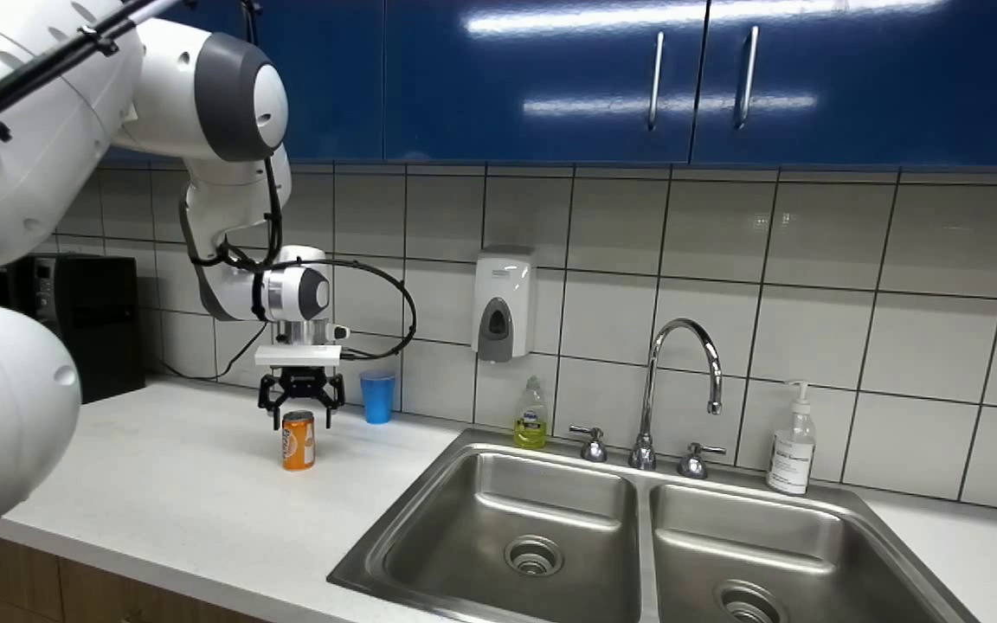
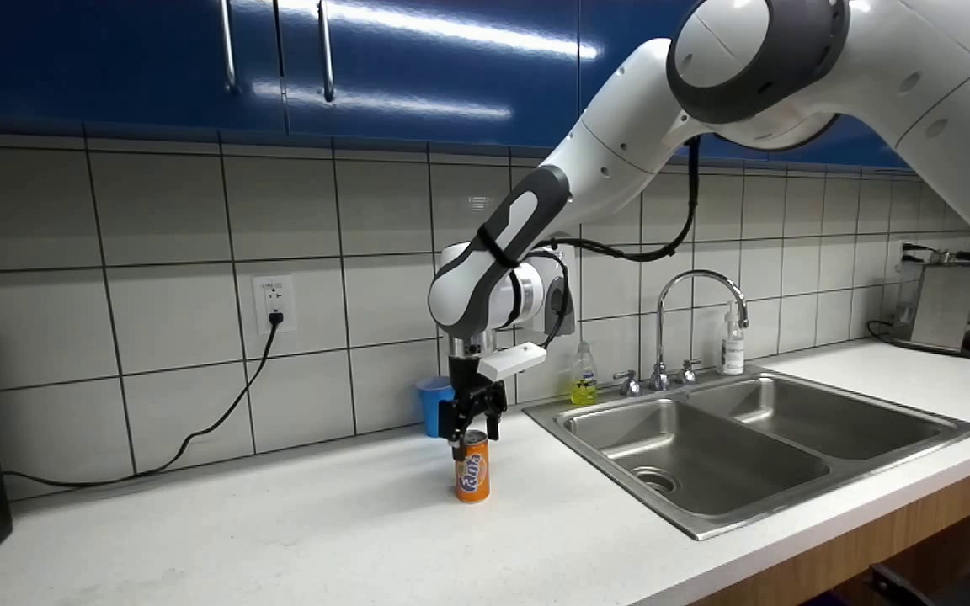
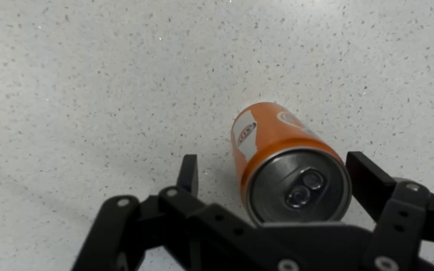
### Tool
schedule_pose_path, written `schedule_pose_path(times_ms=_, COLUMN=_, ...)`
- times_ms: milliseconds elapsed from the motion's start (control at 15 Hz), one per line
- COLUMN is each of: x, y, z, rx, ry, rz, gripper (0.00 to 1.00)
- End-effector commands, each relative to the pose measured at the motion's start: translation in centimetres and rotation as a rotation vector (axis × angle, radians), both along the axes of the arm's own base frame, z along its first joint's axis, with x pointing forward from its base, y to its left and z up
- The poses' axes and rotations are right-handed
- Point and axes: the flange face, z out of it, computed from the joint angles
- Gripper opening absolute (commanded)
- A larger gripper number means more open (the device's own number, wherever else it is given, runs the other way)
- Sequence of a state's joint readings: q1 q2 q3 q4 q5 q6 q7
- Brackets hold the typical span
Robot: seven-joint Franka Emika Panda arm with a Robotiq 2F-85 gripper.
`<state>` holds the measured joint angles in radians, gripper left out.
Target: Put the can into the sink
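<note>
"Where is the can (image 2: 473,475)?"

"Upright on the white counter (image 2: 241,522), left of the sink (image 1: 647,554) in both exterior views."

"And your gripper (image 1: 302,423)?"

"Also left of the sink, my jaws apart; the wrist view shows the can between my fingers (image 3: 367,180), close to one. Touching? I cannot tell."

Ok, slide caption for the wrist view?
Open gripper straddling an upright orange can on the speckled counter, closer to one finger than the other.

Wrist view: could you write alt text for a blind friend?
An upright orange drink can is seen from above, its top between the spread fingers of a black robot hand, nearer the finger at picture right. Beneath is a speckled pale counter.
</note>
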<state>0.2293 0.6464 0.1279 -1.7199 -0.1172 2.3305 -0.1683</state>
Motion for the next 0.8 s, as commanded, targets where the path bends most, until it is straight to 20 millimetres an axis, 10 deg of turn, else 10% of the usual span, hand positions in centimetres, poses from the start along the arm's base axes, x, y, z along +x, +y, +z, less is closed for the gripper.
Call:
schedule_pose_path(times_ms=0, x=0.60, y=0.30, z=0.08, rx=-0.013, ry=-0.005, rz=0.015, gripper=1.00)
schedule_pose_path(times_ms=133, x=0.66, y=0.28, z=-0.03, rx=-0.013, ry=-0.004, rz=0.016, gripper=1.00)
schedule_pose_path(times_ms=200, x=0.69, y=0.29, z=-0.07, rx=-0.011, ry=-0.003, rz=0.014, gripper=0.75)
schedule_pose_path(times_ms=533, x=0.63, y=0.38, z=-0.32, rx=0.002, ry=0.003, rz=0.013, gripper=0.42)
schedule_pose_path(times_ms=733, x=0.63, y=0.26, z=-0.25, rx=0.000, ry=0.002, rz=0.008, gripper=0.38)
